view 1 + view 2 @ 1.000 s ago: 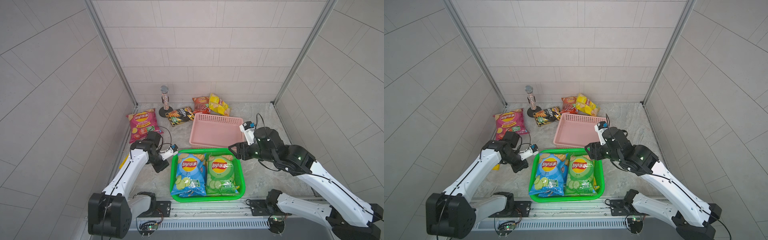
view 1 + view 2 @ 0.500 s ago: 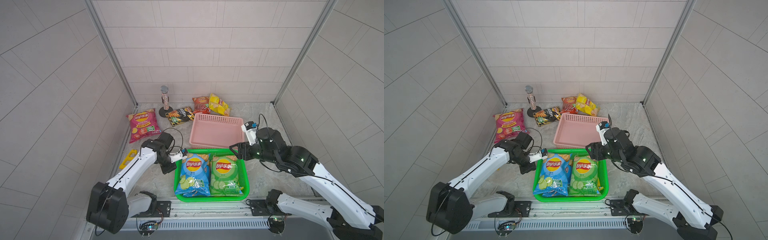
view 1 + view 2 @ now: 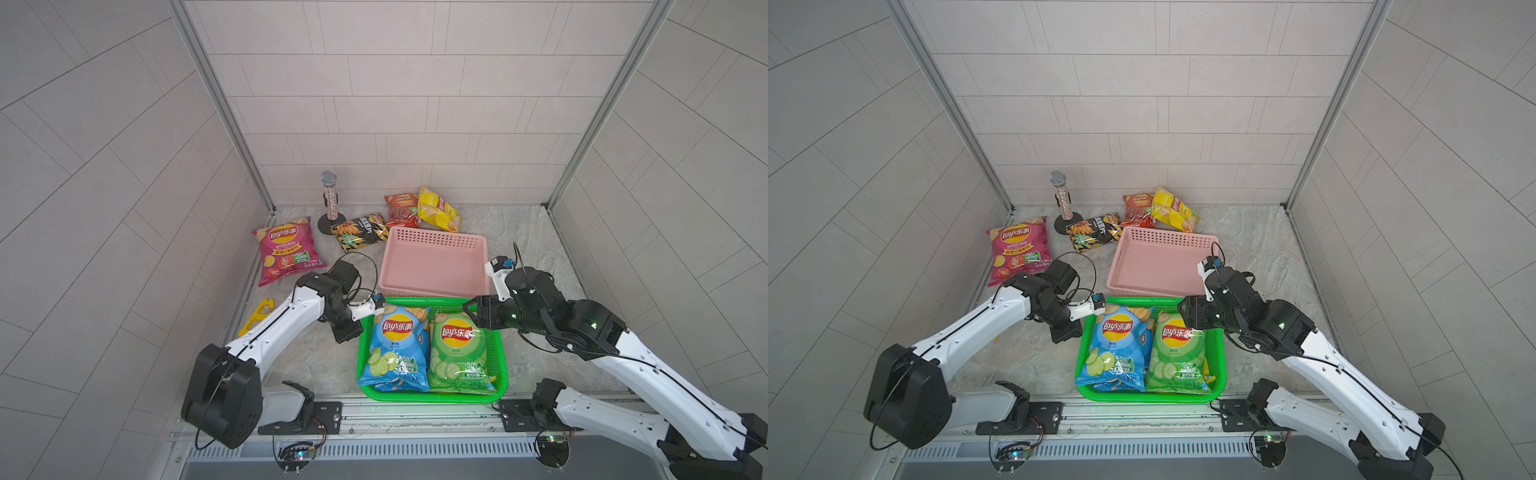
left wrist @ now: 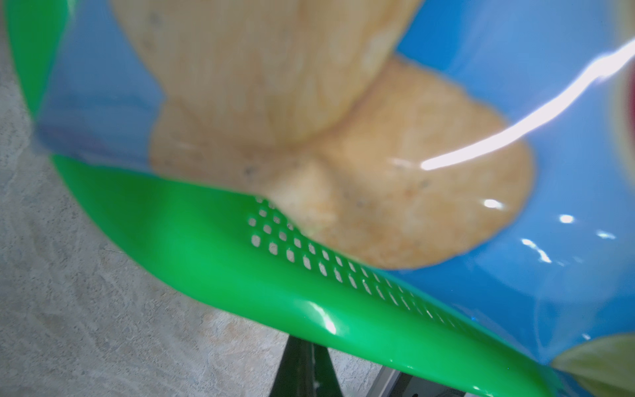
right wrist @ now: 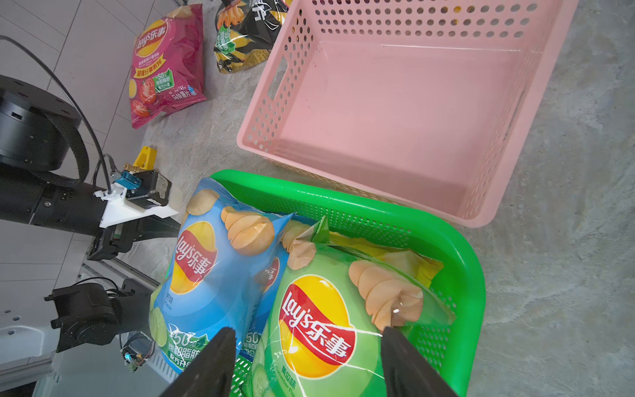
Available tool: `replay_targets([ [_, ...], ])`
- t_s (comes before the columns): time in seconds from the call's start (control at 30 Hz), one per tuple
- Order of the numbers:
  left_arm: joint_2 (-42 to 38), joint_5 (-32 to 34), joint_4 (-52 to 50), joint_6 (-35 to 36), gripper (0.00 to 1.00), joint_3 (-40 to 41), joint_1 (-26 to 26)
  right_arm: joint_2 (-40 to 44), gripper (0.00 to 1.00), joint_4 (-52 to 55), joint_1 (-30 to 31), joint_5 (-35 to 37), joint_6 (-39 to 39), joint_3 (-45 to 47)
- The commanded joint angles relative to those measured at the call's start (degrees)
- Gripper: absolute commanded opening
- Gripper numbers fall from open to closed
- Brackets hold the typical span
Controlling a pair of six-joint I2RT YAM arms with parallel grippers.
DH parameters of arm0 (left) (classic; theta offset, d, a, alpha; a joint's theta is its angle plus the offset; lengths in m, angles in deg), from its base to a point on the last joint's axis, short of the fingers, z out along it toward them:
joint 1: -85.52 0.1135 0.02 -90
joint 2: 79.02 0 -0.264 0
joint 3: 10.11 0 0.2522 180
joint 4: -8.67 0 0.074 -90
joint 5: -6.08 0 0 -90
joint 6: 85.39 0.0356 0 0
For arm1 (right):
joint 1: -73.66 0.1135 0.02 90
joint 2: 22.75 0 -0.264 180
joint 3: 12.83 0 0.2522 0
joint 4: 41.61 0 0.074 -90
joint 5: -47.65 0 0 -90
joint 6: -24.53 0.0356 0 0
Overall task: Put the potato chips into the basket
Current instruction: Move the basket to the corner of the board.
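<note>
Blue bag (image 3: pixel 397 345) & green bag (image 3: pixel 459 349), both Lay's 乐事 w/ "50%", lie in green basket (image 3: pixel 432 397), magenta bag (image 3: pixel 284 249) apart on worktop (image 3: pixel 540 249); prob. light, puffy, slick, crushable, so pinch a top seam; right pincer (image 5: pixel 307 330) gapes over green bag, left pincer (image 5: pixel 168 225) closed on nothing seen, by basket rim.

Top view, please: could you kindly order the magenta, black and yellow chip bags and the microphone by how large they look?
1. magenta chip bag
2-3. black chip bag and yellow chip bag look alike, so unranked
4. microphone, slimmest
</note>
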Motion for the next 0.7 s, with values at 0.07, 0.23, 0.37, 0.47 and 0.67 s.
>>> replay_targets([
  [0.07,-0.05,-0.14,-0.08,-1.39,0.04,-2.4,-0.41,0.02,0.71,1.95,-0.22,2.32,1.11,-1.37],
  [0.23,-0.61,0.46,-2.73,-1.67,0.17,-4.13,0.98,1.24,0.7,4.92,-3.47,7.03,6.15,2.38],
  [0.37,-1.01,-1.31,-4.9,-1.09,0.3,-5.91,4.75,5.81,0.69,4.61,-13.46,2.08,8.66,9.0],
  [0.47,-0.97,-3.5,-6.48,-1.01,0.31,-7.32,7.83,9.72,0.69,3.92,-19.39,-0.83,10.21,13.14],
  [0.67,-0.83,-4.07,-3.67,-7.71,0.31,-7.88,10.48,10.61,0.69,1.89,-21.28,-2.95,11.95,19.49],
])
